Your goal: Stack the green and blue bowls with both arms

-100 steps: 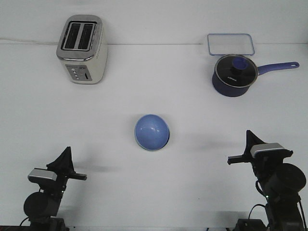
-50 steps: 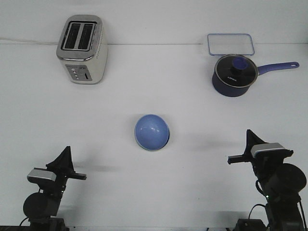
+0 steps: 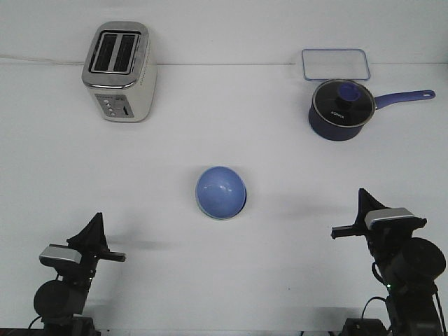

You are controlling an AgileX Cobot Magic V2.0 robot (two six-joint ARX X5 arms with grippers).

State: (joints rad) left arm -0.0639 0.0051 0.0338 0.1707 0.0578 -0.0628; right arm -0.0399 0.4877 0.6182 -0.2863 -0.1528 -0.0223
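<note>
The light blue bowl [image 3: 220,191] sits upside down at the middle of the white table [image 3: 224,119]. A thin pale mint edge [image 3: 244,201] shows along its near and right rim, as if the green bowl lies nested under it; the rest of the green bowl is hidden. My left gripper [image 3: 96,222] is at the near left, well away from the bowl, with its fingers together in a point and nothing in them. My right gripper [image 3: 363,198] is at the near right, also away from the bowl, with its fingers together and nothing in them.
A silver toaster [image 3: 119,71] stands at the far left. A dark navy saucepan with a glass lid [image 3: 341,109] stands at the far right, its handle pointing right. A clear rectangular container lid [image 3: 335,64] lies behind the saucepan.
My left arm has not moved. The bowl and my right arm have not moved.
</note>
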